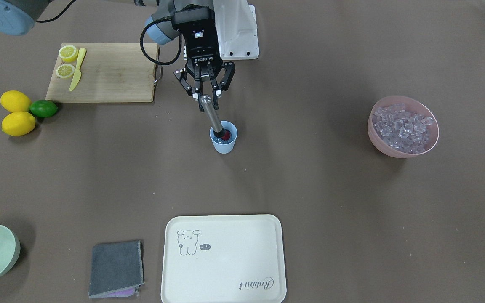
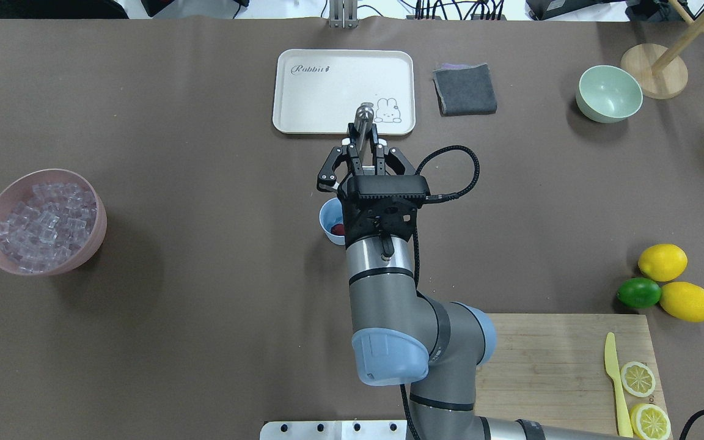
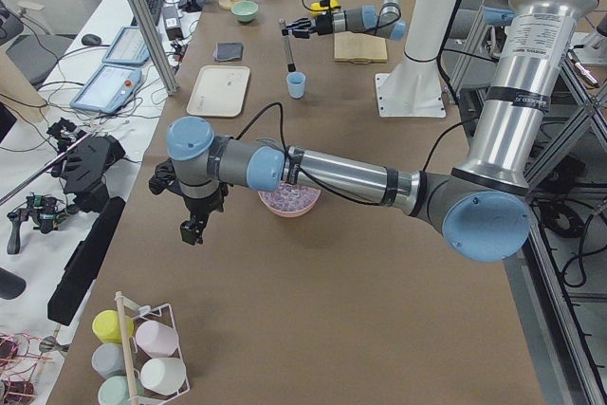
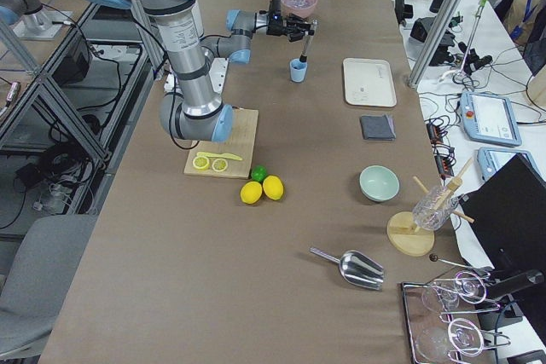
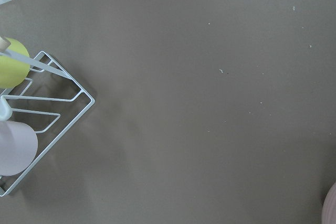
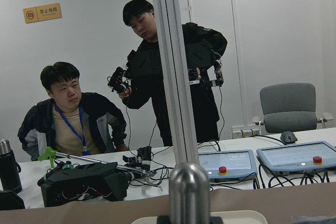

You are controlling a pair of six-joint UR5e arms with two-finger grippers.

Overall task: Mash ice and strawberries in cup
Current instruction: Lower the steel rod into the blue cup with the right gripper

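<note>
Cup [image 1: 224, 146] holding one strawberry [image 1: 225, 135], one muddler [image 1: 213, 115], two whole lemons [image 1: 15, 101]

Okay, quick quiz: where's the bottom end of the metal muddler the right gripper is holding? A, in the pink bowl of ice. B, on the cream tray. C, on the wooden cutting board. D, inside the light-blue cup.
D: in the front-facing view the muddler, held in the right gripper, slants down into the light-blue cup, with its tip by the red strawberry.
</note>
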